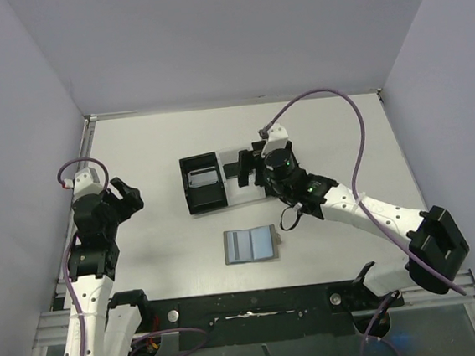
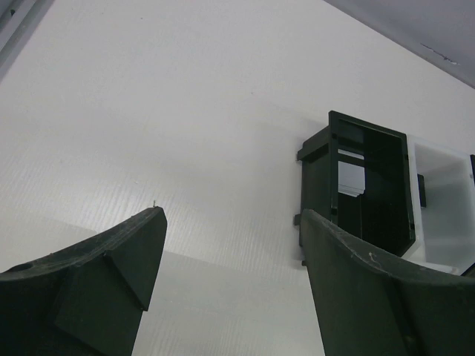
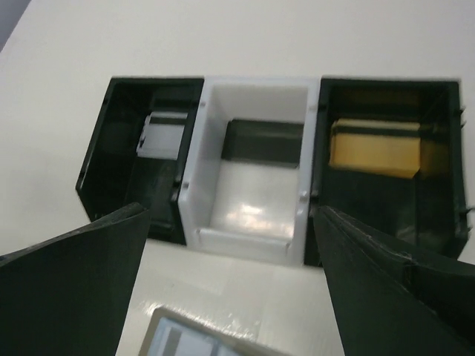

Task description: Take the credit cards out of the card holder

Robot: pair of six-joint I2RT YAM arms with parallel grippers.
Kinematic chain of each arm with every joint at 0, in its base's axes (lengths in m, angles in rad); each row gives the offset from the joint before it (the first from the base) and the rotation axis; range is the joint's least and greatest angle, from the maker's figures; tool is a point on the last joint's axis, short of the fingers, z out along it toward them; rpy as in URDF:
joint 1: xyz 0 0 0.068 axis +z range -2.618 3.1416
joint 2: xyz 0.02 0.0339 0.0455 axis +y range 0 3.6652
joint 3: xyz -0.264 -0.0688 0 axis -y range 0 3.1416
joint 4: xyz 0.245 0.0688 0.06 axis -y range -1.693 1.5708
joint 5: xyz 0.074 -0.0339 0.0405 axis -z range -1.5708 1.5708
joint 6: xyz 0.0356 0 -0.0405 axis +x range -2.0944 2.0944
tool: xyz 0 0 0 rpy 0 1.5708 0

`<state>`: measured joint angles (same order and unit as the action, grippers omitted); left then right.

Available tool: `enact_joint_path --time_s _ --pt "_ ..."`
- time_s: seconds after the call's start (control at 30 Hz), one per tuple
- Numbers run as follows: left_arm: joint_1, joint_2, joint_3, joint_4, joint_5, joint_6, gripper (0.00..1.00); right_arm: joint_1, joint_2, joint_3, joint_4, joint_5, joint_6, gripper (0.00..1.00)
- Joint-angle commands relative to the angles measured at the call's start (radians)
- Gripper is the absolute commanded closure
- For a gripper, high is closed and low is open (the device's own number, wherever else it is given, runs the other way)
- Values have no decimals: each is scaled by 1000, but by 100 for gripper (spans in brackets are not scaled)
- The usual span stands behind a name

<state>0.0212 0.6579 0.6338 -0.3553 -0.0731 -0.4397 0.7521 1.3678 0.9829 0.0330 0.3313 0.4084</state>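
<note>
Viewing from above, we find the card holder (image 1: 251, 245) lying opened flat on the table (image 1: 133, 146), just nearer than the three-compartment tray (image 1: 203, 184) and apart from it. The right gripper (image 1: 252, 166) hangs over the tray, jaws spread wide, nothing held. The left gripper (image 1: 119, 193) stands well to the left, likewise agape and empty. We note one item per compartment: pale card (image 3: 165, 133), dark card (image 3: 263, 141), yellow card (image 3: 375, 147).
</note>
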Motion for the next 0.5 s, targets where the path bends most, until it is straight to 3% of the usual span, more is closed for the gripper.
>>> enact_joint_path --time_s 0.0,0.23,0.4,0.47 --pt "0 1 7 60 -5 13 27 94 -21 -35 -165 108 329 1" --pt "0 9 7 44 -7 15 27 283 -28 -94 -277 343 582 7" --pt "3 23 20 35 11 9 27 377 34 -103 -217 323 541 18" --pt "3 18 14 37 27 9 27 377 80 -96 -232 281 547 28"
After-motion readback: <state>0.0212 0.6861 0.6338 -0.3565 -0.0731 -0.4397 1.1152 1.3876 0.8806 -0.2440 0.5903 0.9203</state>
